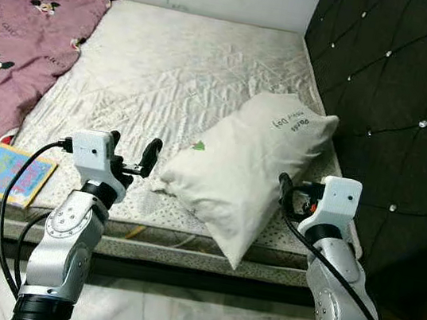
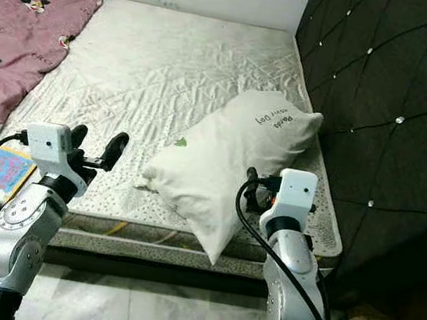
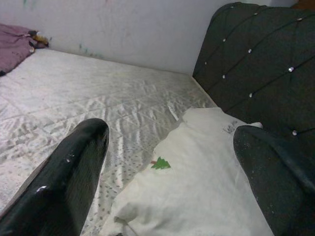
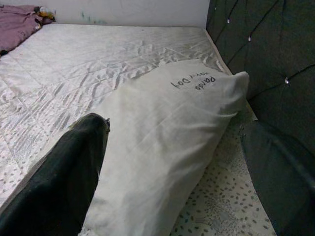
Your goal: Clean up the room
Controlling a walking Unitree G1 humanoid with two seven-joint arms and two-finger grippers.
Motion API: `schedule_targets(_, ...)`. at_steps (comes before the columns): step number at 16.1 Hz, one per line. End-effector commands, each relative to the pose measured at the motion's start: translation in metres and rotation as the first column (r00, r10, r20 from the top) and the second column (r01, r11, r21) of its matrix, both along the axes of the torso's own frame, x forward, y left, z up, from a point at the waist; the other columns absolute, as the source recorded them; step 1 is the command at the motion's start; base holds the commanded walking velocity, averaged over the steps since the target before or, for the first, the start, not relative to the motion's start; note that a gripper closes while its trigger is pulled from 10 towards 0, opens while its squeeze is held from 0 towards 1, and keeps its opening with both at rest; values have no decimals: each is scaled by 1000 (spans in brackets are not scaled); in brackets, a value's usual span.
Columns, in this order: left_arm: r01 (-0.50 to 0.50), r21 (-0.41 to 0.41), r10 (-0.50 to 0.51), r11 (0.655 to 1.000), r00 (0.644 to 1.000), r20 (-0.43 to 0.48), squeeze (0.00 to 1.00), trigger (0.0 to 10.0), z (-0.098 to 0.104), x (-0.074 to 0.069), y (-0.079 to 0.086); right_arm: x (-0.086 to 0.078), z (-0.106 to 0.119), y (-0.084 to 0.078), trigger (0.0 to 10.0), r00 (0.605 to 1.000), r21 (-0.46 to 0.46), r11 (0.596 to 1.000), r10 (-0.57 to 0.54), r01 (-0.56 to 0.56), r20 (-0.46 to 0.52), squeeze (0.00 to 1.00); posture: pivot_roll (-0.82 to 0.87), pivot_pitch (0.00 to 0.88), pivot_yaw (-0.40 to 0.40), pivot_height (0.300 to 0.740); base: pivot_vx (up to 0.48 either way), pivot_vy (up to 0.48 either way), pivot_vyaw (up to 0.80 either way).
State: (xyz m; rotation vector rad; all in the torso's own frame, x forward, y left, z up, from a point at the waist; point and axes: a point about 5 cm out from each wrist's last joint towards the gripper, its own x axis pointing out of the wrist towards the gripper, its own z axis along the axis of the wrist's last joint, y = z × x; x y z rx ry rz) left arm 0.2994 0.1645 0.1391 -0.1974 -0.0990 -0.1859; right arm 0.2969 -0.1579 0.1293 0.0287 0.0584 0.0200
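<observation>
A white pillow (image 1: pixel 245 165) with small dark lettering lies askew on the bare mattress (image 1: pixel 171 65), one corner hanging over the near edge. My left gripper (image 1: pixel 130 153) is open just left of the pillow's near-left corner, apart from it. In the left wrist view the pillow (image 3: pixel 197 187) lies ahead between the spread fingers (image 3: pixel 74 172). My right gripper (image 1: pixel 292 194) is open at the pillow's right side, close to the cloth. From the right wrist the pillow (image 4: pixel 162 132) stretches ahead of the fingers (image 4: pixel 69 172). Neither gripper holds anything.
A pink cartoon-mouse blanket (image 1: pixel 14 42) covers the mattress's left side. A colourful book (image 1: pixel 9 172) rests at the near-left edge. The dark tufted headboard (image 1: pixel 397 115) walls off the right. Pale tiled floor (image 1: pixel 174 319) lies below the bed.
</observation>
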Motion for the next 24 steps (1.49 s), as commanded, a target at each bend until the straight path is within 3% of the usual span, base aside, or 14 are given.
schedule_targets(1,8,-3,-8,1000,1000,20,0,10000,4,-1,-1,0,-1,-2,10000,1000,-6,1000,-14,14,-3,0,-55,108,-36,740,394,0,0)
schedule_targets(10,5,12,-5,1000,1000,5,0,10000,2,0,0,4,3,-5,10000,999,-10,999,-38,39,25,0,-47,98,-37,740,374,0,0)
schedule_targets(14,1,15,-1,1000,1000,-6,0,10000,0,0,-1,5,2,-7,10000,999,-16,999,-46,46,25,0,-45,93,-37,740,0,0,0)
schedule_targets(21,-22,28,22,999,1000,-8,0,10000,-1,2,-1,7,0,-10,10000,998,-9,998,-66,66,20,0,-45,89,-33,740,0,0,-800)
schedule_targets(24,-60,49,60,997,998,2,0,10000,-3,1,2,9,3,-9,10000,998,-4,998,-60,60,30,0,-48,90,-33,740,0,0,0)
